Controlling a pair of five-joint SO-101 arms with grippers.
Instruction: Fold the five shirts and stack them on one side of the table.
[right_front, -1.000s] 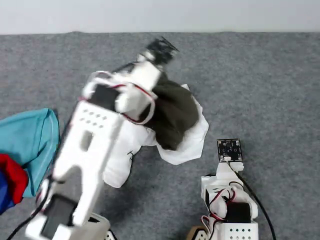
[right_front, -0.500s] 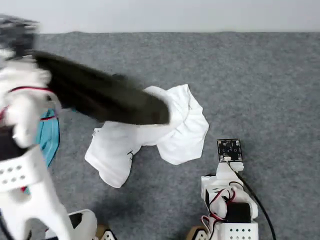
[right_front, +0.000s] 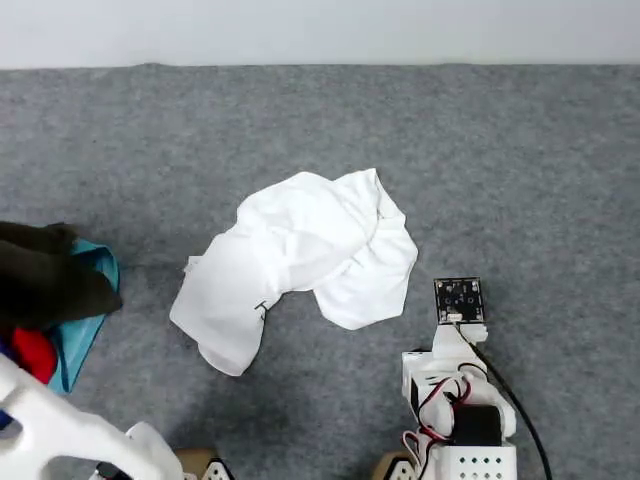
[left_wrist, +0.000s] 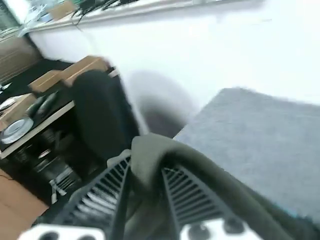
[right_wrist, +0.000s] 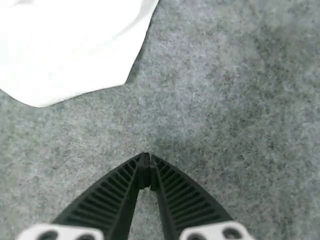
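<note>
While left gripper (left_wrist: 145, 172) clamps dark shirt (right_front: 48, 278), white shirt (right_front: 300, 250) crumpled mid-table

A crumpled white shirt (right_front: 300, 260) blocks the centre of the worktop (right_front: 530, 170). To its right, and along the upper part of the frame, the grey surface is bare and gives free passage. The dark shirt (right_front: 50, 285) and a teal shirt (right_front: 95, 290) crowd the left edge.
</note>
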